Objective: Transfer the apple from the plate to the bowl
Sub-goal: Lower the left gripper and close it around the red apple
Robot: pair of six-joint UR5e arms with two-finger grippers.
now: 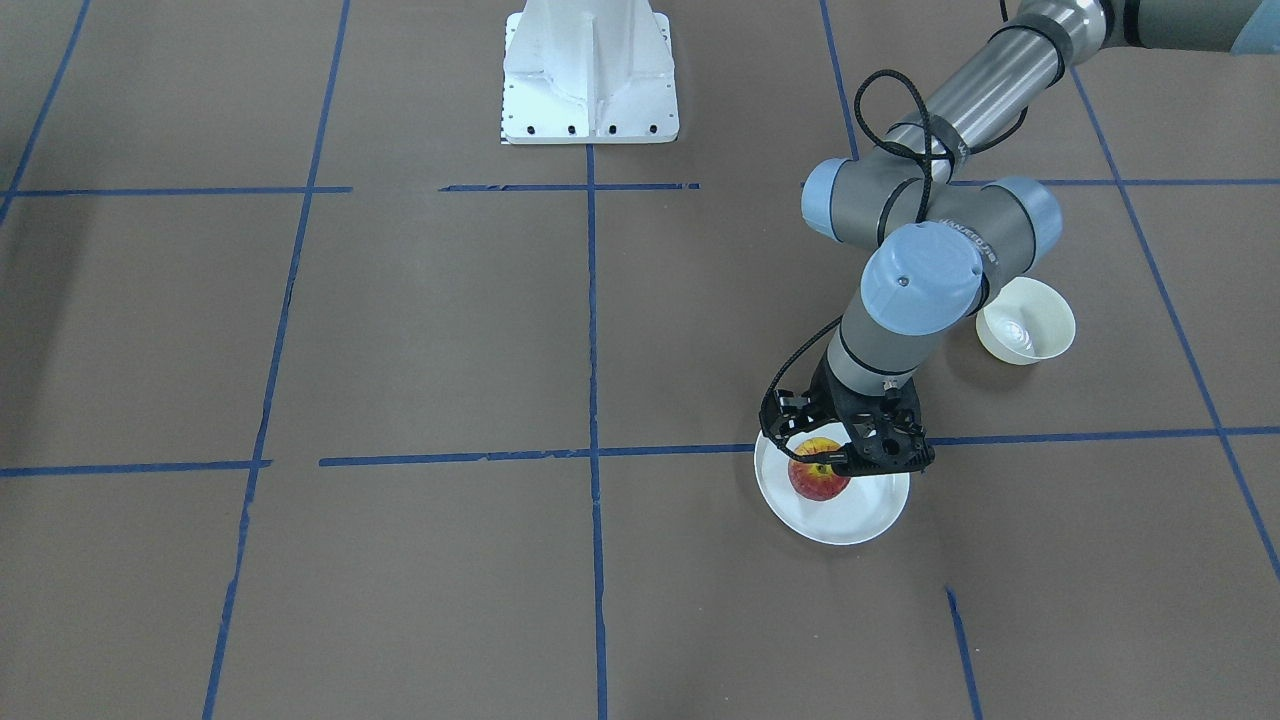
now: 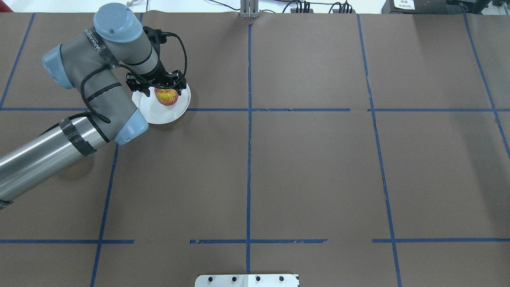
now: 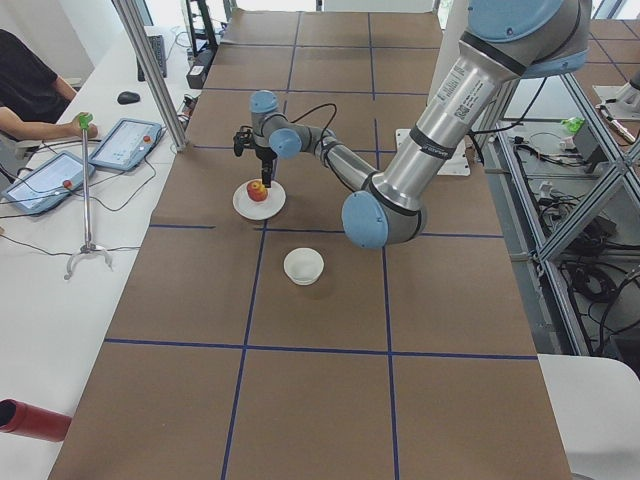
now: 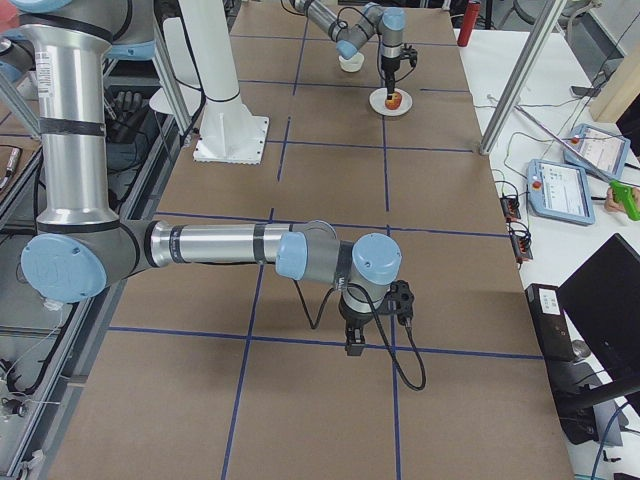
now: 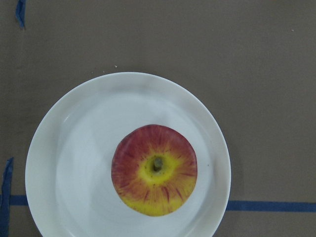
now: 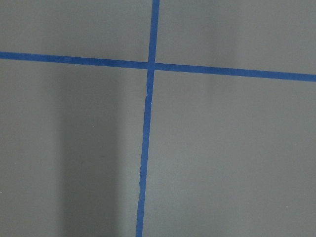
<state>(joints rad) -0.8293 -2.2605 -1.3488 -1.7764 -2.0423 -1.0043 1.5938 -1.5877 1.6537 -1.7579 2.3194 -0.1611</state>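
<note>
The left gripper hangs right over the apple on the plate, covering it from above. White plate shows all round the apple. Between plate and bowl runs bare brown table, with the left arm overhead.

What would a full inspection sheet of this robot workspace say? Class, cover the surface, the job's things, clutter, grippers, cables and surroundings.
Surface: brown paper table with a blue tape grid.
Job's things: apple on the plate, stem dimple up; bowl apart from it, empty.
Clutter: nothing seen.
Grippers: left gripper directly above the apple; right gripper over bare table; the left one is open, whether the right one is open or shut cannot be told.
Cables: black cable loops along the left arm.
Surroundings: white mount base; tablets and an operator at a side bench.
</note>
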